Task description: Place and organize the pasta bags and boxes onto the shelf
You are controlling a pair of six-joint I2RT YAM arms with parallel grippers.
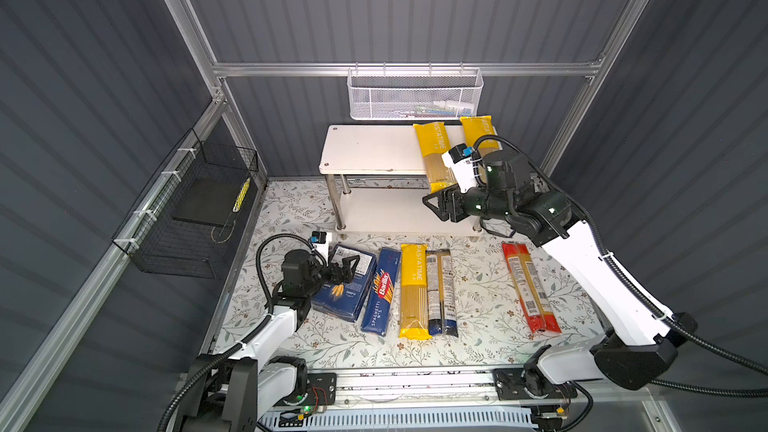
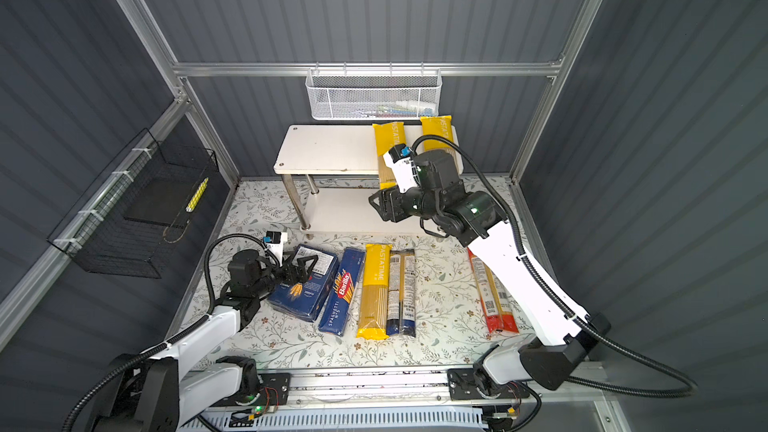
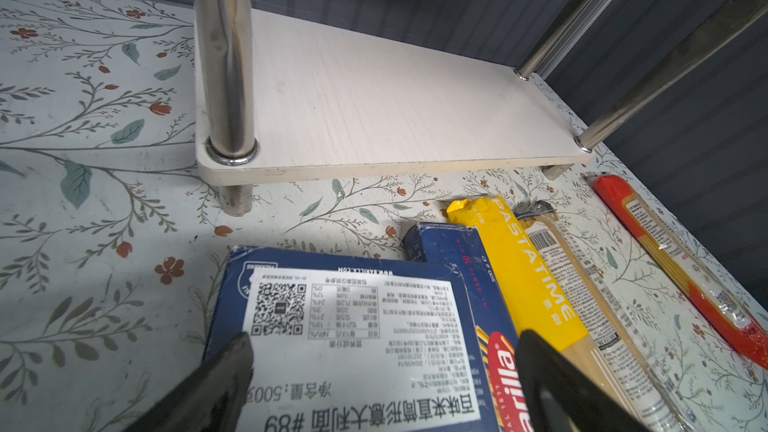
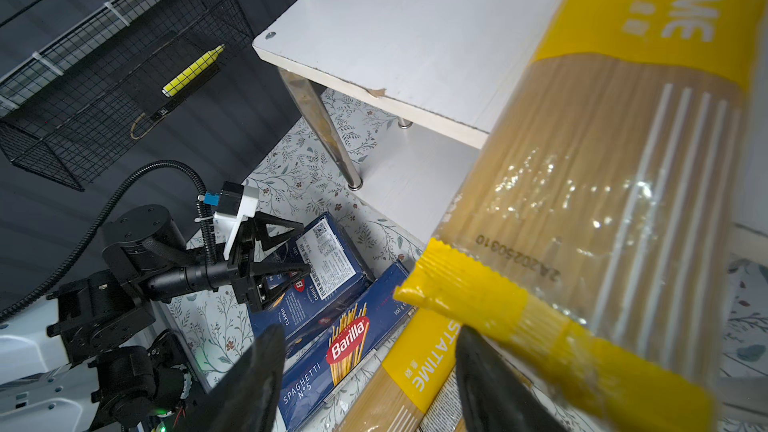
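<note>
Two yellow PASTATIME bags (image 1: pixel 434 151) (image 1: pixel 478 135) lie on the shelf's top board (image 1: pixel 365 151); the left one overhangs the front edge. My right gripper (image 1: pixel 432 201) (image 4: pixel 370 338) is open just below that overhanging end (image 4: pixel 540 305), holding nothing. On the table lie the wide Barilla box (image 1: pixel 345 284), the slim SPAGHETTI box (image 1: pixel 380 290), a yellow bag (image 1: pixel 413 288), a dark bag (image 1: pixel 441 288) and a red-ended bag (image 1: pixel 530 286). My left gripper (image 1: pixel 347 268) (image 3: pixel 382 351) is open over the wide box's white label (image 3: pixel 353 326), its fingers spread about the box's width.
A white mesh basket (image 1: pixel 415 93) hangs on the back wall above the shelf. A black wire basket (image 1: pixel 195 209) with a yellow marker hangs on the left wall. The shelf's lower board (image 1: pixel 386 209) carries nothing. Chrome legs (image 3: pixel 226 56) stand at its corners.
</note>
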